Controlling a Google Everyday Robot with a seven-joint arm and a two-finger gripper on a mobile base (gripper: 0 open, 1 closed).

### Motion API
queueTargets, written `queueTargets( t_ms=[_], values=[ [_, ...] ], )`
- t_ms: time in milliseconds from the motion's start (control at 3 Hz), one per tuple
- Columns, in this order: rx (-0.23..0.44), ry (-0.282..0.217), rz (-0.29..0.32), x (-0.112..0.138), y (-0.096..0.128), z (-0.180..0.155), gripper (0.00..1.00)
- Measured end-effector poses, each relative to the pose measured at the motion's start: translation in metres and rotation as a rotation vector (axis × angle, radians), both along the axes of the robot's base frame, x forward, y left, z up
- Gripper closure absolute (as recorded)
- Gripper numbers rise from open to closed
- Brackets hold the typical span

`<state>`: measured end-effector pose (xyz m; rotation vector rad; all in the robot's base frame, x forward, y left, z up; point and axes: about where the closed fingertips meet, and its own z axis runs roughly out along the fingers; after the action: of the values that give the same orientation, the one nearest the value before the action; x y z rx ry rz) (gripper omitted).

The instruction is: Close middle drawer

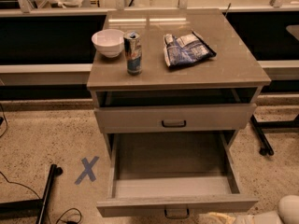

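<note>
The middle drawer (173, 171) is a pale grey wood-grain box, pulled far out of the cabinet and empty inside. Its low front panel (140, 205) faces me at the bottom of the camera view, with a small black loop handle (176, 213). My gripper (218, 217) shows only as a pale tip at the bottom edge. It sits just in front of the front panel, to the right of the handle. The white arm (285, 211) is in the bottom right corner.
The drawer above (174, 118) sticks out slightly. On the cabinet top (233, 69) stand a white bowl (108, 42), a drink can (133, 52) and a blue snack bag (186, 49). A blue tape X (87, 170) and a black stand leg (46, 197) are on the floor at left, and a black leg (261, 139) at right.
</note>
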<state>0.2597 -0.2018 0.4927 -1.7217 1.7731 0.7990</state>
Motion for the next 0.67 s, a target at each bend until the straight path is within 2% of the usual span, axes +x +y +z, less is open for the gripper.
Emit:
queueTargets(
  t_ms=[667],
  values=[
    [-0.001, 0.005, 0.001, -0.0004, 0.0018, -0.0025, 0.65]
  ],
)
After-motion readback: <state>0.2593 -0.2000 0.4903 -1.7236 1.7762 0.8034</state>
